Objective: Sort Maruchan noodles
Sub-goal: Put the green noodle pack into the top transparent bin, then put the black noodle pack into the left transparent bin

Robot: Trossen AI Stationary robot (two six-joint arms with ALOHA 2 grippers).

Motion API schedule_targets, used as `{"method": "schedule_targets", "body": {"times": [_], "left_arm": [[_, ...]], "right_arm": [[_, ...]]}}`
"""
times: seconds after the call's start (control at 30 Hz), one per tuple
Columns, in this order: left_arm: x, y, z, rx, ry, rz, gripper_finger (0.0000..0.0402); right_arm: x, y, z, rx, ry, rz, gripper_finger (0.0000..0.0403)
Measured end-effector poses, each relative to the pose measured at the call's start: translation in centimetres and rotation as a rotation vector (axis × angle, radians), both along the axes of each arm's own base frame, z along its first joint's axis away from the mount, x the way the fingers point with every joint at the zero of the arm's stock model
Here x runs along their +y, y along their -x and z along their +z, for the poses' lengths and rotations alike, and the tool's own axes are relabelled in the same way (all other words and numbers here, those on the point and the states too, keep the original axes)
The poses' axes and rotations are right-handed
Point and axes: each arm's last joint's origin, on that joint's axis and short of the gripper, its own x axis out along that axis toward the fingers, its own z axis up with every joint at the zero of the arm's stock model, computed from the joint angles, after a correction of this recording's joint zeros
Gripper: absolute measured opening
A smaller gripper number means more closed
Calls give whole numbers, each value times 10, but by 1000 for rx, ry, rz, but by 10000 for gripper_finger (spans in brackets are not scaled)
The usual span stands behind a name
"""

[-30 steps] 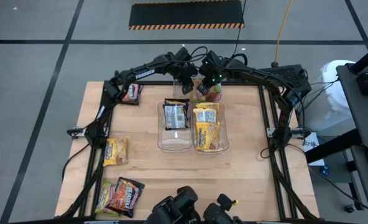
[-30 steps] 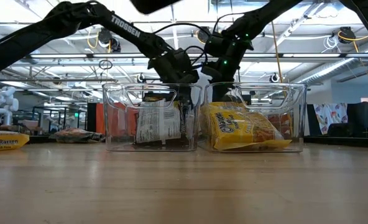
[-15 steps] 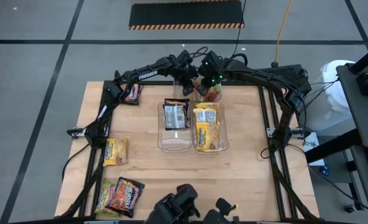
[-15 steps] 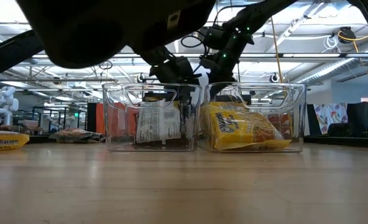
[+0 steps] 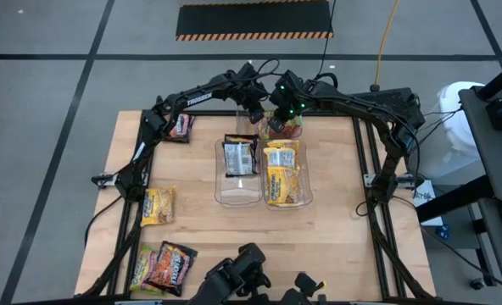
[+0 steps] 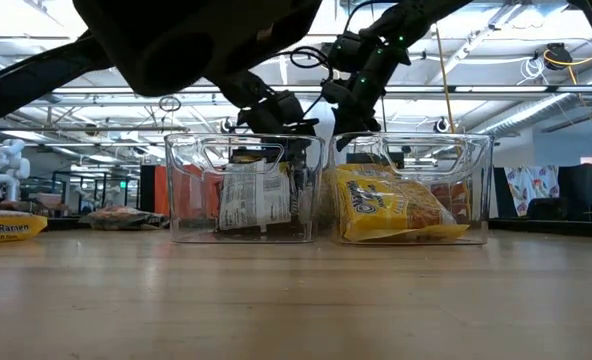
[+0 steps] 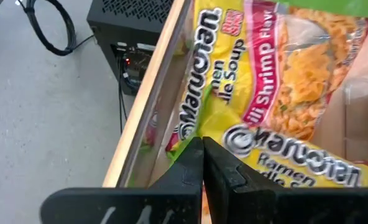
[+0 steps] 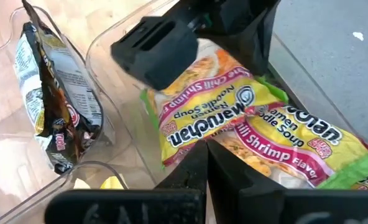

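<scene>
The pink-green noodle packets [image 5: 287, 127] lie in the far clear bin [image 5: 295, 134] at the table's back edge. Both the left gripper [image 5: 255, 112] and the right gripper [image 5: 278, 108] hover just above them, fingers closed on nothing. Other packets [image 5: 158, 206] lie on the table [image 5: 336, 220]

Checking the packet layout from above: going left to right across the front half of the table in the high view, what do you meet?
A pink-green packet and a dark packet at the front corner → loose yellow packet → bin with dark packet → bin with yellow packets.
</scene>
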Motion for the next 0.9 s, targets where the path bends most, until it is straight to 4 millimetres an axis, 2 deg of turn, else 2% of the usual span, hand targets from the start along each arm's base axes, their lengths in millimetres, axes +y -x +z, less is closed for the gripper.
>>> {"method": "schedule_targets", "body": {"times": [0.2, 0.4, 0.63, 0.9], "left_arm": [[-4, 4, 2, 31, 43, 2, 3], [-11, 18, 14, 180, 91, -4, 3], [-20, 36, 50, 348, 145, 9, 3], [-41, 65, 97, 431, 206, 3, 3]], "right_arm": [[-2, 5, 3, 47, 60, -31, 0], [-3, 9, 10, 27, 83, -27, 0], [-1, 13, 15, 48, 115, -14, 0], [17, 31, 51, -4, 189, 34, 0]]}}
